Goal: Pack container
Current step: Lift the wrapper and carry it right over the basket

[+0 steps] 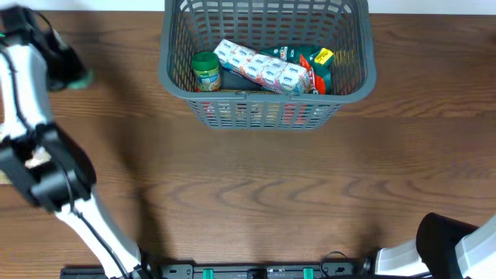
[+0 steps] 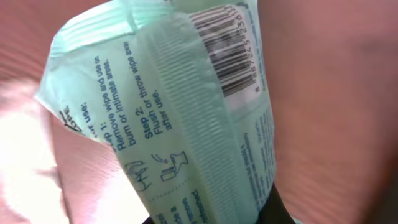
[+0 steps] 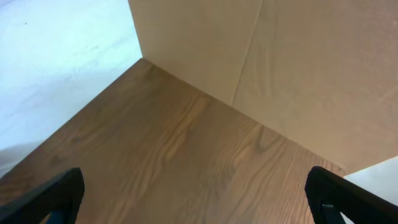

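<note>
The grey basket stands on the brown wooden table.

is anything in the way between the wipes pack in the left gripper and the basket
Nothing visible does: only bare table lies between the wipes pack, held in the left gripper, and the basket, whose top is open.

The basket is matt grey plastic, the table wood-grained, the wipes pack glossy film
</note>
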You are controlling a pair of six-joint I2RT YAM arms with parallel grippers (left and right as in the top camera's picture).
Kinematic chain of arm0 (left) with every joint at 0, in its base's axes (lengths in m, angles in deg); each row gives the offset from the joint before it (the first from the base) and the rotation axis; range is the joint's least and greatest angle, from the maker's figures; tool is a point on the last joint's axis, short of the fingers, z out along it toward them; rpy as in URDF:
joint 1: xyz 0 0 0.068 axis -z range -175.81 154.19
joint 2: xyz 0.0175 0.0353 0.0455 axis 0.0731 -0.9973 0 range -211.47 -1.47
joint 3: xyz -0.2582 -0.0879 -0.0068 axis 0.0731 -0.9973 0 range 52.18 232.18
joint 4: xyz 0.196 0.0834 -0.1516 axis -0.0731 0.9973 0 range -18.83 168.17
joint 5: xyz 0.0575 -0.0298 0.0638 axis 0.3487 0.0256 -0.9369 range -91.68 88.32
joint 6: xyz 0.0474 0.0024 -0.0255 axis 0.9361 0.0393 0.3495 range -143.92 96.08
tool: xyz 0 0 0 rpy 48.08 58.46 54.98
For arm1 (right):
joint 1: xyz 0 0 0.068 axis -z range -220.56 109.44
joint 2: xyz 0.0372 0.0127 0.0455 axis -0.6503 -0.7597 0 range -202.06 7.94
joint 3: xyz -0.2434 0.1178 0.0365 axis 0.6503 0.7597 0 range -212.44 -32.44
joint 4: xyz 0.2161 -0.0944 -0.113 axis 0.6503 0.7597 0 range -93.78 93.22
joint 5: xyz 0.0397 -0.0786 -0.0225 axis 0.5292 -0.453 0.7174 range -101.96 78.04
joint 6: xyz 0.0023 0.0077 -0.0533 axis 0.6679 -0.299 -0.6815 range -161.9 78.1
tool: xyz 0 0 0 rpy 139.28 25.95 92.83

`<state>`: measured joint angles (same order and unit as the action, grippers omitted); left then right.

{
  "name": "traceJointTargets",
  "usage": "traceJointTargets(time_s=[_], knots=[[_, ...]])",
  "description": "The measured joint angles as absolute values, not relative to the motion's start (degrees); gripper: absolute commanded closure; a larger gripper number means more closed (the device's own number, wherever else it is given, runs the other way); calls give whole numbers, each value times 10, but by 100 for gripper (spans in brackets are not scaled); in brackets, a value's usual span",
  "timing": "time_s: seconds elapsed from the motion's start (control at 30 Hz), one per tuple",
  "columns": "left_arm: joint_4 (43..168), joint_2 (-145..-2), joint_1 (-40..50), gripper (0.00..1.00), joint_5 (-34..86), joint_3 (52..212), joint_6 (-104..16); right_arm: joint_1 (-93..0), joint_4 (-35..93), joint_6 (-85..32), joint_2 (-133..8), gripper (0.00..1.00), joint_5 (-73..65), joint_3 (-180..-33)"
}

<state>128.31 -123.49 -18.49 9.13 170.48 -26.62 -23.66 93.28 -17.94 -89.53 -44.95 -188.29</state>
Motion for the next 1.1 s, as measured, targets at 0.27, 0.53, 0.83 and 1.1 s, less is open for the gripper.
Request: traceJointTargets(time_s=[0.27,0.53,0.83,1.1], knots=[[1236,-1017,-126,94,214,1706,-251,-237,933,-179,-895,1,-450,-1883],[1187,-927,29,94,293,1707,-234,-237,933,-179,-895,1,-450,-1883],[1187,-975,174,94,306,1707,-217,-237,933,-179,-895,1,-450,-1883],[1187,-1095,235,94,301,1707,-211,-237,933,-179,-895,1,-450,-1883]])
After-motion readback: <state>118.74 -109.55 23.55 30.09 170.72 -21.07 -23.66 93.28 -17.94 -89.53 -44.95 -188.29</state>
